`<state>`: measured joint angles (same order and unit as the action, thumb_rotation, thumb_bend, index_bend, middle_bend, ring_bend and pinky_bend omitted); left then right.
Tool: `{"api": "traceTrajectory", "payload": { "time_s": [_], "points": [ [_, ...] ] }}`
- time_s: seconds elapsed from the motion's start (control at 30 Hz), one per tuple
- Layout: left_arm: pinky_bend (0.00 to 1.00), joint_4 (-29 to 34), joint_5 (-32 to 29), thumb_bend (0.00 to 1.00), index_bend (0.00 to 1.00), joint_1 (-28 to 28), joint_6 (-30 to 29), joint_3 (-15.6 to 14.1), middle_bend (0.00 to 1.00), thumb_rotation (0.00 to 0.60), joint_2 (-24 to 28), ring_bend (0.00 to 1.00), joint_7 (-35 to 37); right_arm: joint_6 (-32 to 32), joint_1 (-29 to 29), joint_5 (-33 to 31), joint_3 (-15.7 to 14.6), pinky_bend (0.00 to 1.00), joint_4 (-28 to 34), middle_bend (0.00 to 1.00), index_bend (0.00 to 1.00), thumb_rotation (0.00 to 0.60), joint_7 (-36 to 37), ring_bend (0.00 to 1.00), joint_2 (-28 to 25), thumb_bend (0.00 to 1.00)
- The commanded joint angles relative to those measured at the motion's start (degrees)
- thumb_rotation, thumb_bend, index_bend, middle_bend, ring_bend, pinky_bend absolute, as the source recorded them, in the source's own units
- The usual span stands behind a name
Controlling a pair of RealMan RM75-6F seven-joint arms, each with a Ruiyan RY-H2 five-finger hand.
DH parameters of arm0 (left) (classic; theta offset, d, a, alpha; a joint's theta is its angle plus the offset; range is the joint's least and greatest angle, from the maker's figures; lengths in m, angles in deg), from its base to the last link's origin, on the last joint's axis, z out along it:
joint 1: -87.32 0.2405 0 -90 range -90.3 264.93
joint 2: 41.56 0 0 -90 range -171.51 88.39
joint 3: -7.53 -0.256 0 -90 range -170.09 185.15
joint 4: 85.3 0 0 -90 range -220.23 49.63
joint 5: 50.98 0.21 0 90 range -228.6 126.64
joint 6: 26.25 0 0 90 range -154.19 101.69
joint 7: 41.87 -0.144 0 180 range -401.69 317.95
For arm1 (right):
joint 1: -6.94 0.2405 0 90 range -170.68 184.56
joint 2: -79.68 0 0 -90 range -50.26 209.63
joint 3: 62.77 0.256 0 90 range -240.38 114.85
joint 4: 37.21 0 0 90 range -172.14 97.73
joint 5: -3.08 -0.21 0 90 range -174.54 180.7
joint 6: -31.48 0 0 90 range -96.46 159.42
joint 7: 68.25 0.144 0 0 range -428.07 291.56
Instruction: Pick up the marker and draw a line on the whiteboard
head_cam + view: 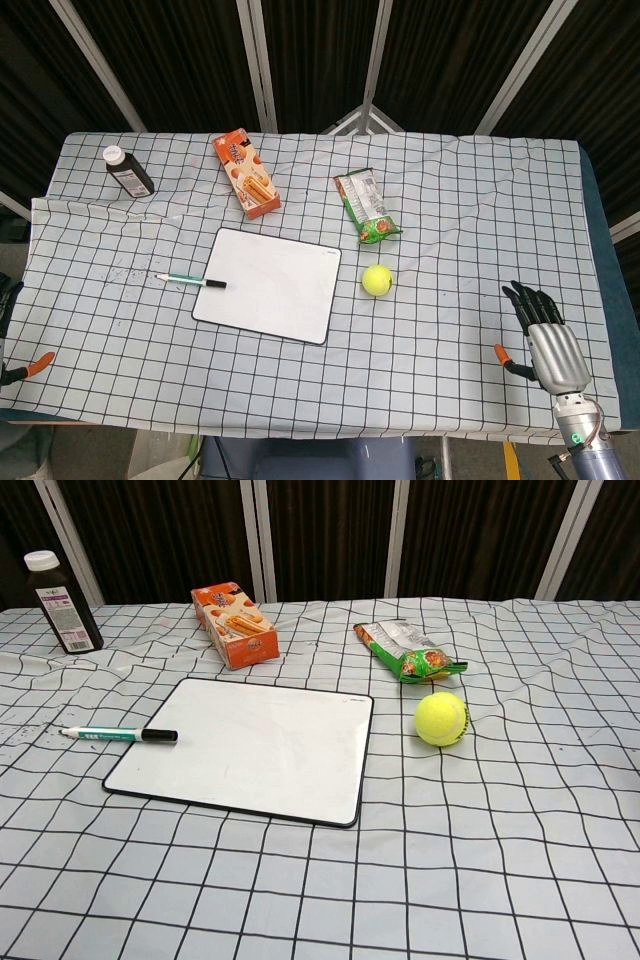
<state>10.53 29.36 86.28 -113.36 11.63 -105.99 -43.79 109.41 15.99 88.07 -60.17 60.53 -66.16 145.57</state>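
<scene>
Head view looks down on a table draped in a white cloth with a black grid, and the whiteboard lies flat near its middle, its surface blank. From the whiteboard, the marker lies just off the left edge, its black cap resting on the board's border and its white and green barrel pointing away to the left; nothing holds it. Behind the whiteboard sits an orange snack box, and far off its back left corner stands a dark bottle with a white cap. A green snack bag lies behind the whiteboard's right corner, and a yellow tennis ball rests just beside the right edge, apart from it. Well to the right of the whiteboard, at the table's front edge, the right hand hovers empty with its fingers spread. At the far left edge only an orange fingertip and dark bits of the left hand show, and I cannot tell how it is set.
</scene>
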Motion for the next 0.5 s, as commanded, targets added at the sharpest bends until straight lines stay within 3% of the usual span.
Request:
{"api": "traceTrajectory", "payload": {
  "time_s": [0.03, 0.5],
  "points": [
    [0.0, 0.01, -0.01, 0.17, 0.01, 0.0, 0.02, -0.01, 0.0, 0.6, 0.02, 0.0, -0.01, -0.01, -0.02, -0.06, 0.0, 0.0, 0.01, 0.0, 0.0, 0.6, 0.05, 0.0, 0.0, 0.33],
    [0.0, -0.04, -1.24, 0.17, 0.01, -0.71, 1.81, 0.15, 0.0, 0.6, 0.1, 0.0, -0.88, 0.24, -0.2, 0.14, -0.15, 0.0, 0.22, 0.0, 0.0, 0.6, 0.07, 0.0, -0.08, 0.33]
  ]
}}
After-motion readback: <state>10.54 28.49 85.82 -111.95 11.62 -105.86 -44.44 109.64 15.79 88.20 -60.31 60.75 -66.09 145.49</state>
